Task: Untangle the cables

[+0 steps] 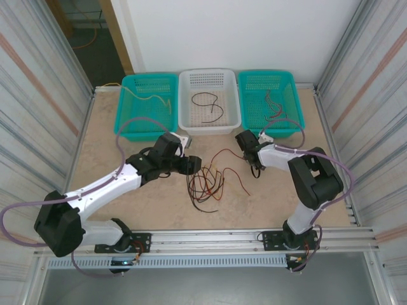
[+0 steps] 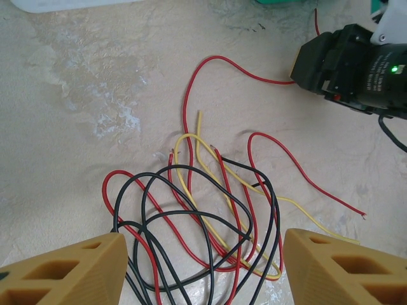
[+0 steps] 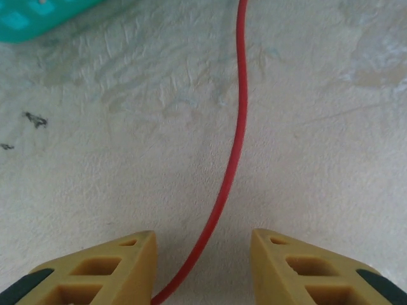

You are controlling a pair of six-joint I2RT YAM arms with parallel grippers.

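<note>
Two sets of jaws: both stand apart, neither clamped on anything.
Right gripper (image 3: pixel 203 238): low over the table (image 3: pixel 95 178), moderately parted, with one red cable (image 3: pixel 238 127) running between its fingers, nearer the left one in the wrist view; no squeeze visible.
Left gripper (image 2: pixel 203 254): wide apart and empty, hanging over the far side of the tangle.
Cables (image 2: pixel 203 216): red, black and yellow wires looped over one another in a loose heap on the table, between the two grippers in the top view (image 1: pixel 205 184).
Red strand: arcs out of the heap to the right gripper.
Left teal basket (image 1: pixel 137 132): at the table's far edge, a yellowish wire (image 1: pixel 149 98) inside.
White basket (image 1: pixel 210 127): middle of the row, a black wire (image 1: pixel 206 105) inside.
Right teal basket (image 1: pixel 280 130): dark reddish wires (image 1: pixel 273 105) inside.
</note>
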